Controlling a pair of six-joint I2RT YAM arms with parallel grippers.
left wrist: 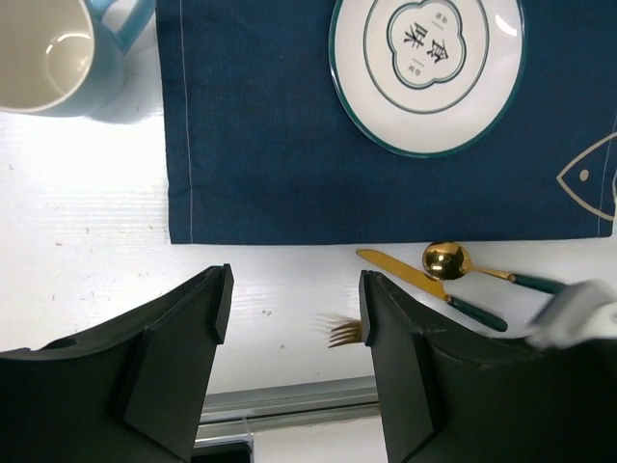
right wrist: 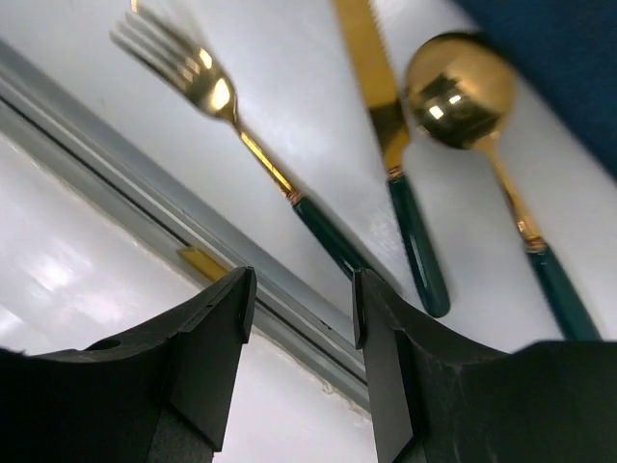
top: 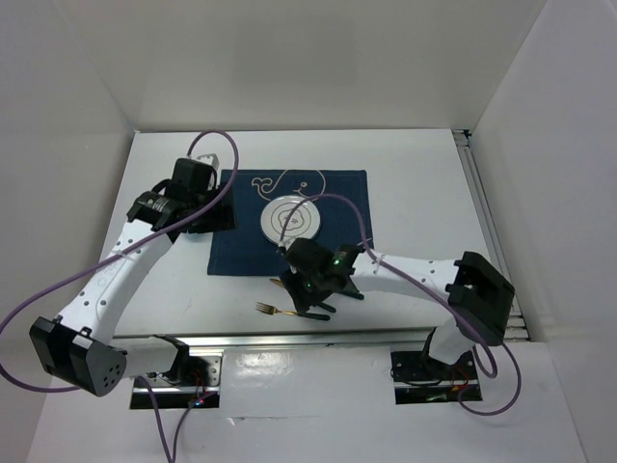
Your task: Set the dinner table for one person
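The round white plate (top: 293, 219) lies on the navy cloth mat (top: 236, 246) on the white dinner table (top: 415, 193), a blue mug (left wrist: 58, 53) beside it; my right gripper (right wrist: 302, 299) hangs, jaws apart and empty, over the gold, green-handled fork (right wrist: 222, 101), knife (right wrist: 386, 106) and spoon (right wrist: 453, 92); my left gripper (left wrist: 296, 289) hovers spread by the mat.

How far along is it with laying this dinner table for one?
Done: the round white teal-rimmed plate sits on the navy cloth placemat, the pale blue ceramic mug beside that mat. In hand: nothing; the left gripper and right gripper are open, the right above the gold, green-handled fork, knife and spoon lying together on the white tabletop. Left, probably: spreading that cutlery around the plate.
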